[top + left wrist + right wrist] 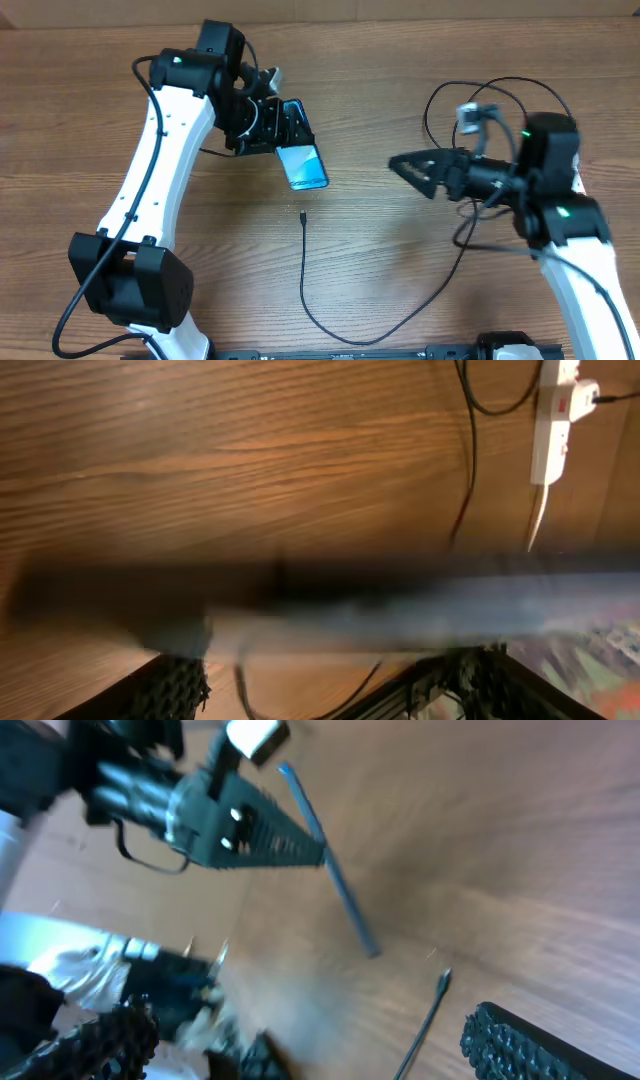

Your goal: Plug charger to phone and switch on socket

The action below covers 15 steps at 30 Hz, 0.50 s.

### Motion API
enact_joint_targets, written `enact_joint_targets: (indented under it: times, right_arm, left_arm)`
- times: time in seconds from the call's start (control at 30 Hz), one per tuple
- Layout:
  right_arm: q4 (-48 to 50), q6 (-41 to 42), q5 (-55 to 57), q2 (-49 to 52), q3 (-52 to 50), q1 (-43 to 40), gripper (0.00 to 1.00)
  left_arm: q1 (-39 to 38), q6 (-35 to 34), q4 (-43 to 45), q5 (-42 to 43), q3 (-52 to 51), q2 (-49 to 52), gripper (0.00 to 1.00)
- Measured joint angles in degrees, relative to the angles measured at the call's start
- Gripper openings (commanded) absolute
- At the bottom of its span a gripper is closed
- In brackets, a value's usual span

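Overhead: charger [302,215] tip lies on the table [400,60] below the phone [305,168] — gripped by left jaws — its cable running down-frame; right jaws, open and empty, sit to its upper right.

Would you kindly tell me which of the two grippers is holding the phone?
The left gripper: the phone is clamped in it, screen showing. The right gripper holds nothing; the right wrist view shows its fingers wide apart.
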Motion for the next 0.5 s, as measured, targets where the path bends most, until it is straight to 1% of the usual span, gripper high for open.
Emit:
enact_joint_targets:
  times: [0.07,0.17,0.23,0.33,0.5]
  right_arm:
    - [1.9,-0.3,-0.8,3.7,0.0,2.8,1.00]
    - [5.5,-1.3,-1.5,9.2,0.0,7.3,1.00]
    - [7.7,-2.6,-0.9,12.6,0.0,10.0,1.00]
    - [8.5,-3.9,2.4,16.6,0.0,12.9,1.00]
    - [7.4,-4.8,10.3,20.2,0.0,13.4,1.00]
  left_arm:
    - [-0.6,0.0,0.3,0.0,0.0,0.0,0.70]
    - [-1.2,-0.2,1.6,0.4,0.0,0.0,0.65]
    - [-1.4,-0.2,2.0,0.4,0.0,0.0,0.65]
    - [-1.6,-0.2,1.9,0.3,0.0,0.0,0.66]
    - [-1.7,-0.2,1.5,-1.8,0.0,0.0,0.67]
